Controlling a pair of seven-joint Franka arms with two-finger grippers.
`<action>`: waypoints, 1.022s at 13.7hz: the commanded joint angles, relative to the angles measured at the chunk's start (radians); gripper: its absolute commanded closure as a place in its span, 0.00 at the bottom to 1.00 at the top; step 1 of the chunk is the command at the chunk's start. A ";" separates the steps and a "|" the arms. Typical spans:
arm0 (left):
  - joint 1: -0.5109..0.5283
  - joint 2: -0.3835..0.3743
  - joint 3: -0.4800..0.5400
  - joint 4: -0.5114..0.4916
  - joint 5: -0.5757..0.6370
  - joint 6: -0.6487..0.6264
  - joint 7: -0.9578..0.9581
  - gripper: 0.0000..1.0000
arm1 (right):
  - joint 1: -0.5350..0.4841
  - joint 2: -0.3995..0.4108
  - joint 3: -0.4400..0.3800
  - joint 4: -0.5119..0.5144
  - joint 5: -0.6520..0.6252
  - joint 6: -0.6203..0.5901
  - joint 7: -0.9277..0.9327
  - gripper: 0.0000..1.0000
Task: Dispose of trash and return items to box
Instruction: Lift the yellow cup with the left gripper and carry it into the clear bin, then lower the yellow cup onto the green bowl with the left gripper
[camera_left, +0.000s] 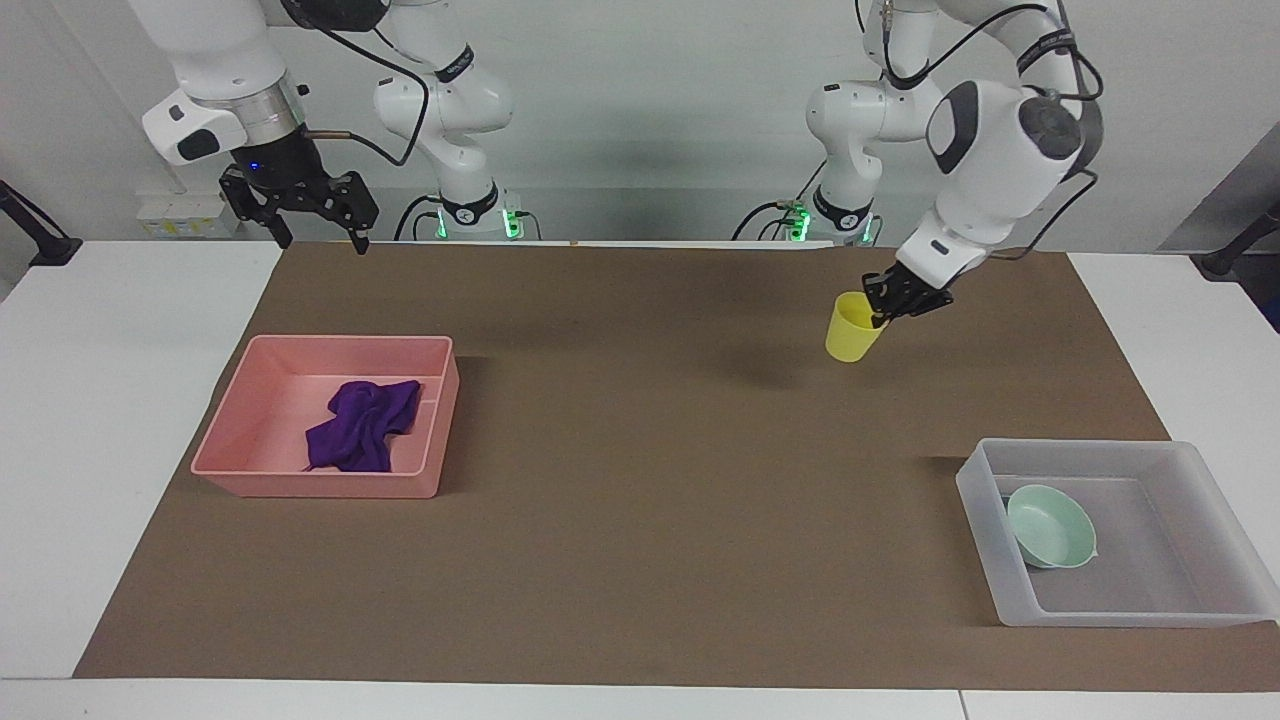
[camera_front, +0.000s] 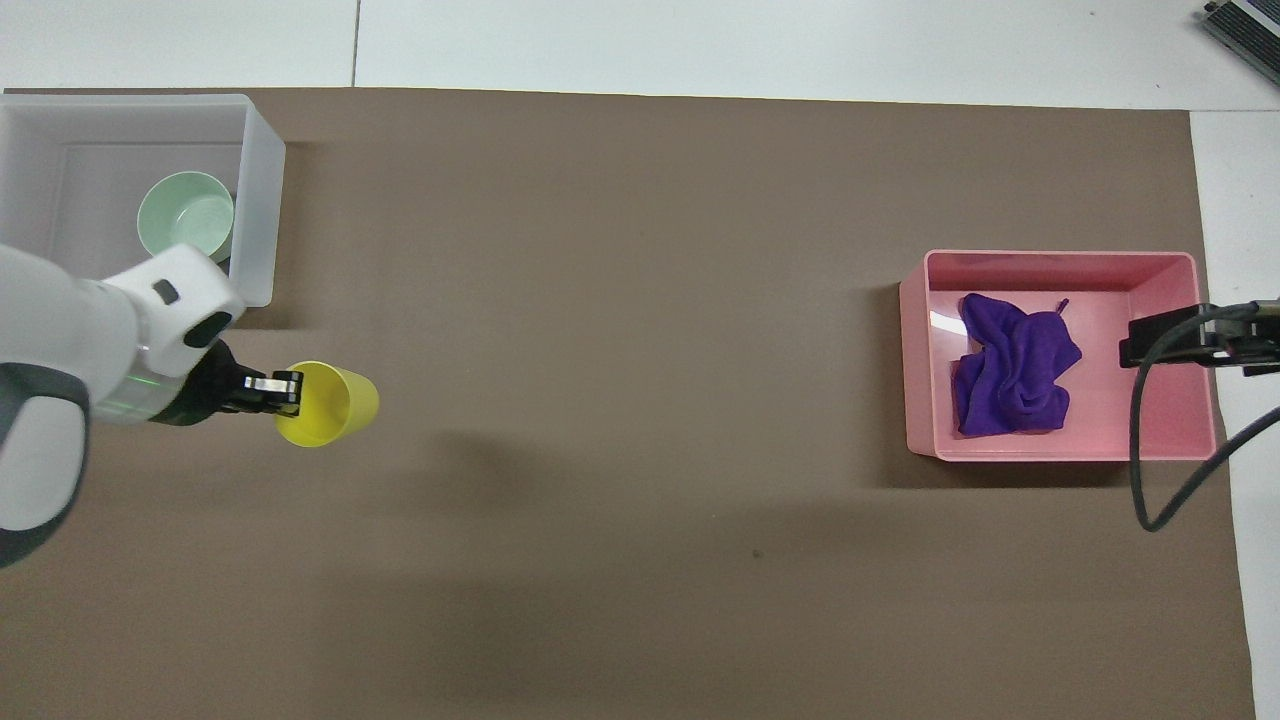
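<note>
The left claw is gripping the yellow cup by its rim, fingers closed on the wall, carrying it tilted above the brown mat. The translucent box, with the green bowl in it, is lying farther from the robots than the cup, apparently slightly toward the left arm's end. The right claw is waiting open, raised near the pink tray holding the purple rag.

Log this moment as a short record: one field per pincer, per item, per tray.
left pincer: shut on the yellow cup's rim, up over the brown mat
right pincer: open, waiting, holds nothing
yellow cup: lifted, tilted
green bowl: in the whitish tray
whitish tray: toward the left arm's end
purple rag: in the pink tray
pink tray: toward the right arm's end
</note>
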 joint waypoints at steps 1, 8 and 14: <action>0.073 0.104 -0.007 0.182 0.059 -0.053 0.004 1.00 | -0.005 0.003 0.005 0.001 -0.007 0.007 -0.029 0.00; 0.230 0.293 -0.006 0.272 0.158 0.320 0.005 1.00 | -0.001 -0.006 0.005 -0.023 -0.005 0.021 -0.026 0.00; 0.276 0.477 -0.004 0.281 0.183 0.522 0.002 1.00 | -0.001 -0.011 0.005 -0.034 0.001 0.027 -0.026 0.00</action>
